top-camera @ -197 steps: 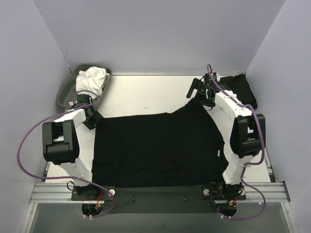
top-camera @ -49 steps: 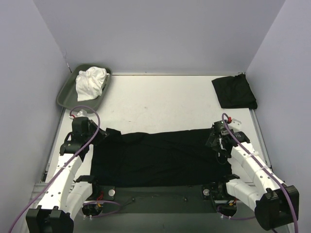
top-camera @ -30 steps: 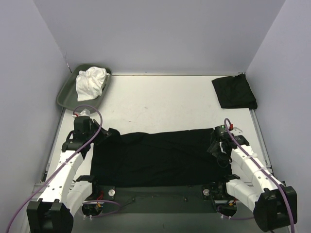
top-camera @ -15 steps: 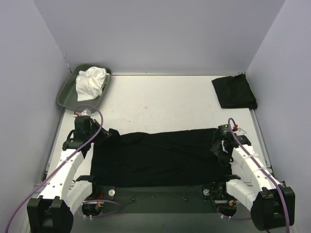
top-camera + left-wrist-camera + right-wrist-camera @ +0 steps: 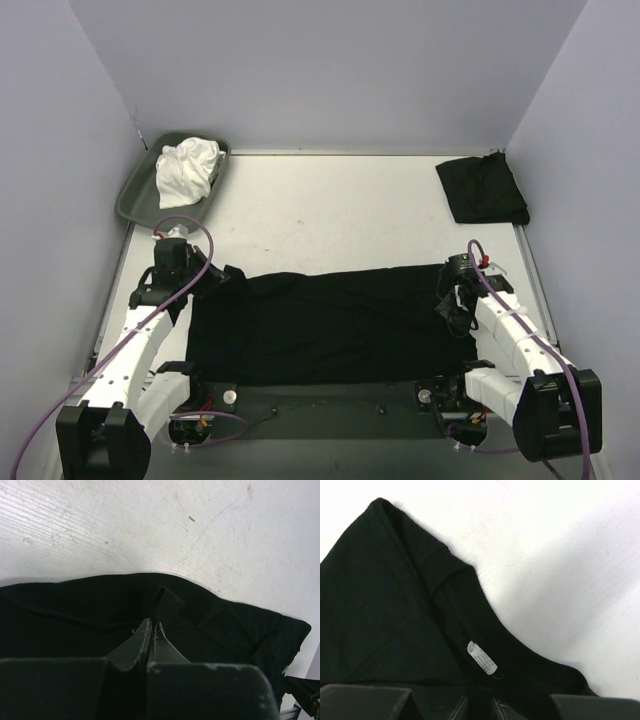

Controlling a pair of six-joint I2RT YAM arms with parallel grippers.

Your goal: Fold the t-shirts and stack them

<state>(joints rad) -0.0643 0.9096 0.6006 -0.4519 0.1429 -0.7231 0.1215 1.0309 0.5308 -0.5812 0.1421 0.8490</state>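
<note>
A black t-shirt (image 5: pixel 330 325) lies folded in half across the near part of the table. Its left corner is bunched up at my left gripper (image 5: pixel 213 280). In the left wrist view that gripper (image 5: pixel 151 626) is shut, with the black cloth (image 5: pixel 210 615) drawn up to its tips. My right gripper (image 5: pixel 452 302) sits at the shirt's right edge. Seen from the right wrist, its jaws (image 5: pixel 478 711) stand narrow with black cloth between them, just below the collar and its white label (image 5: pixel 482 658). A second t-shirt (image 5: pixel 482 190) lies folded at the back right.
A grey-green tray (image 5: pixel 133 192) holding a crumpled white cloth (image 5: pixel 187 170) stands at the back left corner. Lilac walls close in the table on the left, back and right. Bare white tabletop (image 5: pixel 330 215) lies beyond the spread shirt.
My right gripper has slid a little to the right along the shirt's edge and its jaws have narrowed onto the cloth. The left gripper and the shirt have stayed put.
</note>
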